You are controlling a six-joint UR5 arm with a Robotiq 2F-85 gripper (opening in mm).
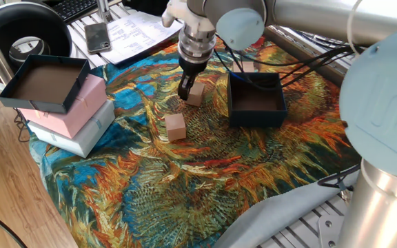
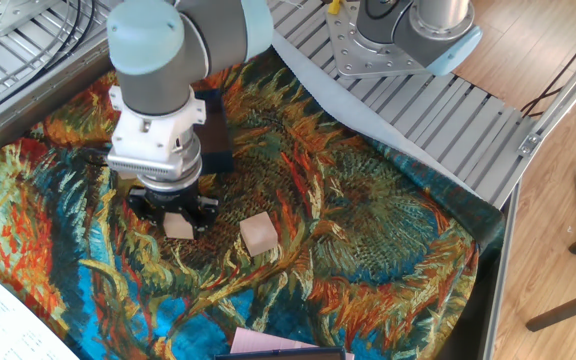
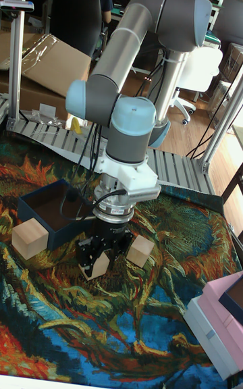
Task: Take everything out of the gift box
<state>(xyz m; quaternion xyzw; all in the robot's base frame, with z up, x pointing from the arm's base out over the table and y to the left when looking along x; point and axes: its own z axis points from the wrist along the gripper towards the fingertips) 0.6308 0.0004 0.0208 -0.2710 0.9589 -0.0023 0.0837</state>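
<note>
The gift box (image 1: 257,117) (image 3: 64,225) stands on the patterned cloth, and its brown floor looks bare. My gripper (image 1: 188,93) (image 2: 178,222) (image 3: 99,262) hangs to the left of it, low over the cloth, shut on one pale wooden cube (image 1: 196,95) (image 2: 179,228) (image 3: 98,266). A second cube (image 1: 176,127) (image 2: 259,235) (image 3: 140,250) lies free on the cloth close to the gripper. A third cube (image 1: 244,67) (image 3: 30,238) sits on the cloth just outside the box's far wall. In the other fixed view the arm hides most of the box.
At the left edge a dark lid (image 1: 43,83) rests on a pink box (image 1: 85,103), which is stacked on a white box (image 1: 81,136). A phone (image 1: 97,36) and papers (image 1: 140,31) lie at the back. Cables (image 1: 309,55) trail behind the gift box.
</note>
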